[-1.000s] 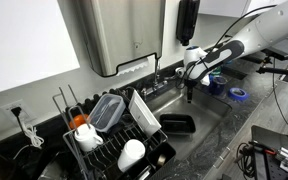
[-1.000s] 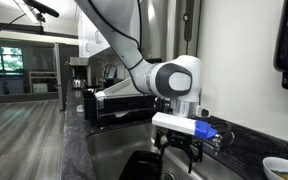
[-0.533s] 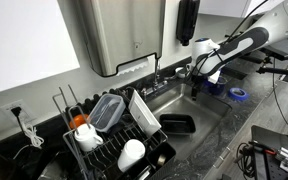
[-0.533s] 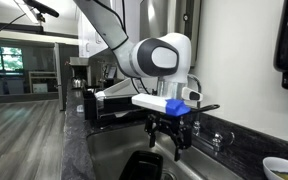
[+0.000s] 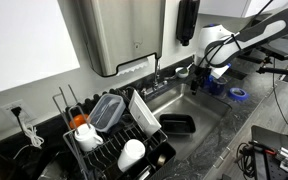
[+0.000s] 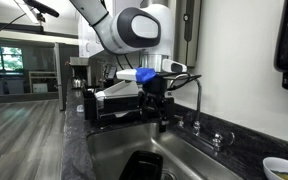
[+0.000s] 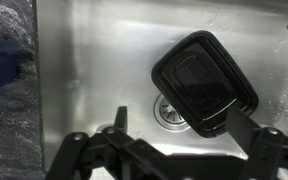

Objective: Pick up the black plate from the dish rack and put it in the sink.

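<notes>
The black plate (image 5: 177, 124) lies flat on the bottom of the sink (image 5: 199, 108), beside the round drain (image 7: 169, 112). It also shows in an exterior view (image 6: 144, 167) and in the wrist view (image 7: 204, 82). My gripper (image 5: 196, 84) hangs open and empty above the sink, well clear of the plate; it shows in an exterior view (image 6: 163, 118) and in the wrist view (image 7: 184, 130). The dish rack (image 5: 104, 160) stands on the counter beside the sink, also seen in an exterior view (image 6: 119, 100).
The rack holds a white flat plate (image 5: 144, 112), a clear plastic container (image 5: 106, 110) and a white cup (image 5: 131, 153). A chrome faucet (image 5: 156, 68) stands behind the basin. A blue tape roll (image 5: 238, 95) lies on the counter.
My gripper has risen away from the sink bottom and stays open. The black plate has stayed in the sink.
</notes>
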You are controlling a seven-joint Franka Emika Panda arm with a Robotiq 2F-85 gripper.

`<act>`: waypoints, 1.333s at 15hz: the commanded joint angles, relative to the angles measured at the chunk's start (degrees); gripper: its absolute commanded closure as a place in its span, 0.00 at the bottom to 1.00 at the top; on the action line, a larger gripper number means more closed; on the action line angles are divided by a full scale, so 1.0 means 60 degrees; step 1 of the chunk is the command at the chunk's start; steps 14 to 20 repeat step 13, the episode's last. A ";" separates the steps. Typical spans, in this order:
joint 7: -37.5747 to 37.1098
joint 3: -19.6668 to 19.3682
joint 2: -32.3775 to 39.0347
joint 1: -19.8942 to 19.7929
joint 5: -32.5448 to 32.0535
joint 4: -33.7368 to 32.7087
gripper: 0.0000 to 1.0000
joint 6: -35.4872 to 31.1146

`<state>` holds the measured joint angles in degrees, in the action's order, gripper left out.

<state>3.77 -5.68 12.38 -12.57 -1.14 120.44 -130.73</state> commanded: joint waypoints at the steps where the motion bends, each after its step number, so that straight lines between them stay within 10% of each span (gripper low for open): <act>1: -0.0806 -0.0156 -0.0823 0.0405 0.0002 0.0614 0.00 -0.0036; 8: -0.2723 -0.0083 -0.1637 0.0803 0.0175 0.0868 0.00 0.0171; 20: -0.2440 -0.0118 -0.1284 0.0802 0.0039 0.0549 0.00 0.0064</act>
